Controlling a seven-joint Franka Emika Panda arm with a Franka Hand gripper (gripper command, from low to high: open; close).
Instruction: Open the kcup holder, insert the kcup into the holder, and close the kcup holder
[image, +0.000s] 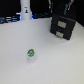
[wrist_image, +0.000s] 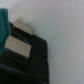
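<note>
Gripper (image: 64, 6) above kcup holder (image: 63, 26); kcup (image: 31, 52) and white bottle (image: 25, 11) well apart.

A pale table (image: 15, 55) stands before a dark backdrop (image: 10, 7).

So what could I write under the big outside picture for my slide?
A small kcup stands alone on the white table, apart from the black kcup holder with both drawers shut.

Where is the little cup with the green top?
In the exterior view, the little cup stands alone on the white table, low and just left of the middle. The black drawer box is far off, up toward that view's right.
</note>
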